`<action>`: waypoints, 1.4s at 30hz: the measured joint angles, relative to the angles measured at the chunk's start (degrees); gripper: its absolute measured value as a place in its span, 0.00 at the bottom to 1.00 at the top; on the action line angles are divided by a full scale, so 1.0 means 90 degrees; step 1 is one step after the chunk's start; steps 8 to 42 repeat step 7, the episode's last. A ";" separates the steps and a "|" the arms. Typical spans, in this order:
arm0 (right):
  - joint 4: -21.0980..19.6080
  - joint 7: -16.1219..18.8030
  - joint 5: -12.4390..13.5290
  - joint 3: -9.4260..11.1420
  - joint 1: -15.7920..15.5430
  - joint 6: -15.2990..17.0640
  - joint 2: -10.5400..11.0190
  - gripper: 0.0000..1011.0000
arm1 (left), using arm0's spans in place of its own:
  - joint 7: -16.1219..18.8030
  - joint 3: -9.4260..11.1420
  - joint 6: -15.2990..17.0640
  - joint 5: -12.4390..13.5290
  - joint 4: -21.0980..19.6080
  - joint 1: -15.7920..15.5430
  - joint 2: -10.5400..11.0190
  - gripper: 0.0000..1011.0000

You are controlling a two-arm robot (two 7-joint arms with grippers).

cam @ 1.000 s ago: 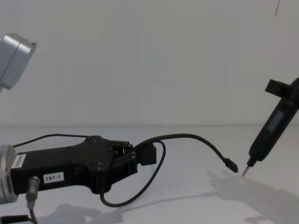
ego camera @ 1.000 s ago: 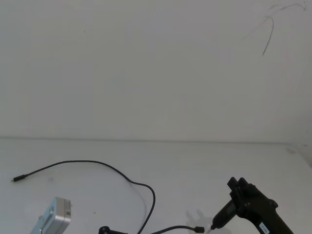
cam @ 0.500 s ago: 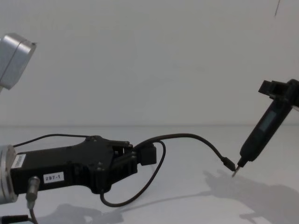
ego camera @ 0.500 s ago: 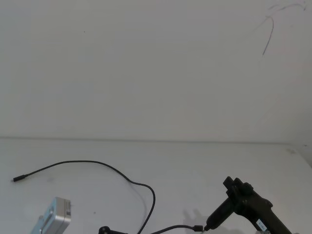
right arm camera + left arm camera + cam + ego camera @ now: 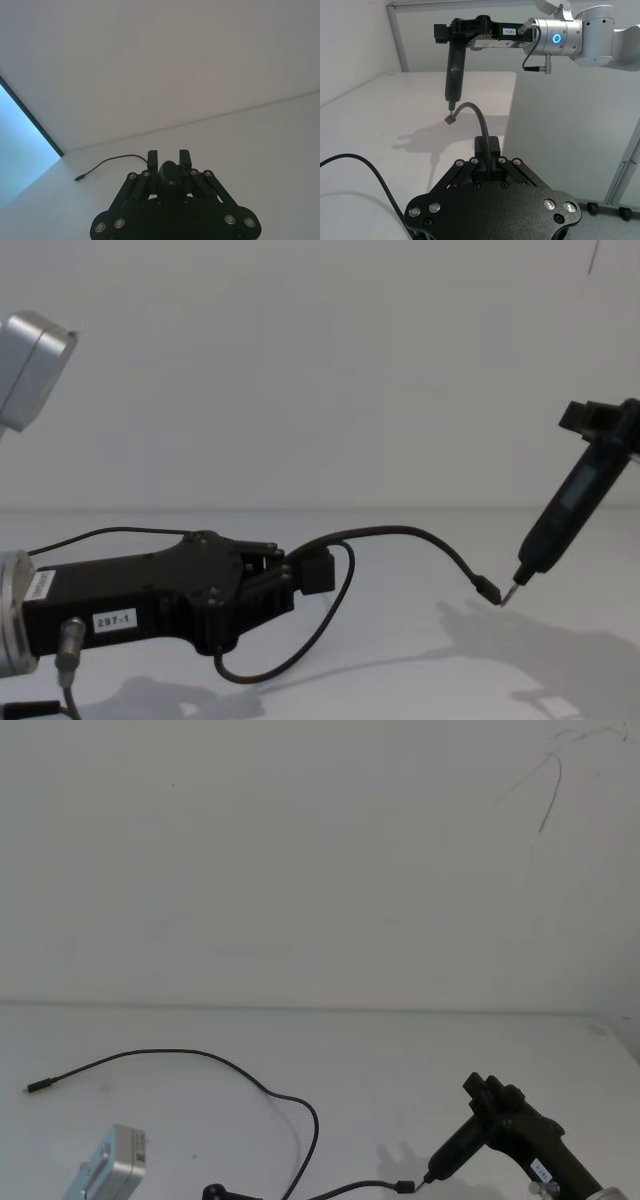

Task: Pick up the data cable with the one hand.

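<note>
- Right gripper (image 5: 169, 156), black, its two fingers clamped on a dark cylindrical tool (image 5: 170, 176).
- Beyond it, a thin black data cable (image 5: 112, 162) lies on the white table (image 5: 260, 150), near the table's far edge.

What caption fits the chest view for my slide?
Left tool clamps the data cable above the white table, while the right arm's slim pointed tool tip meets the cable's free plug.
</note>
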 joint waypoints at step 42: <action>0.0000 -0.0029 0.0005 -0.0004 0.0035 -0.0027 0.0033 0.25 | 0.0000 0.0000 0.0000 -0.0001 0.0000 0.0000 0.0000 0.04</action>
